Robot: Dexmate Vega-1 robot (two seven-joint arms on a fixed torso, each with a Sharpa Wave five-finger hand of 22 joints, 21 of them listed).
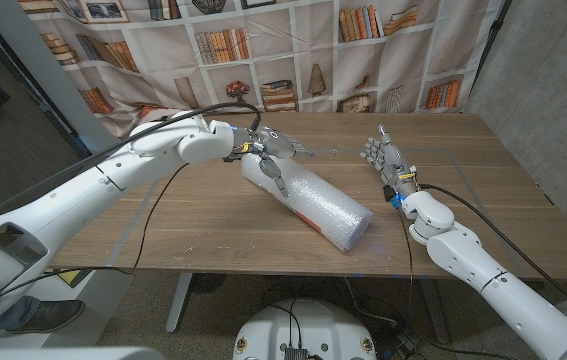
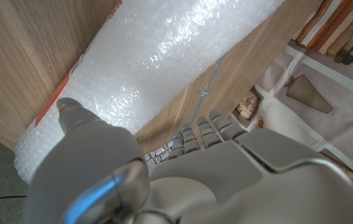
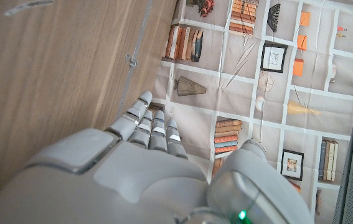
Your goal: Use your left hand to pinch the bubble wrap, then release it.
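A roll of white bubble wrap (image 1: 315,206) lies slanted across the middle of the wooden table (image 1: 193,225). My left hand (image 1: 269,149) hovers over the roll's far left end. Its fingers (image 1: 298,151) reach out straight past the roll, and its thumb (image 1: 277,181) points down against the wrap's side. In the left wrist view the thumb (image 2: 76,121) shows over the bubble wrap (image 2: 164,56) while the fingers (image 2: 208,126) stay spread beyond it, with nothing pinched. My right hand (image 1: 387,164) stands upright to the right of the roll with straight fingers, holding nothing; the right wrist view shows the right hand (image 3: 132,174) too.
A printed bookshelf backdrop (image 1: 293,50) hangs behind the table's far edge. A black cable (image 1: 163,195) runs from my left arm over the table's left part. A grey wall (image 1: 553,80) stands at the right.
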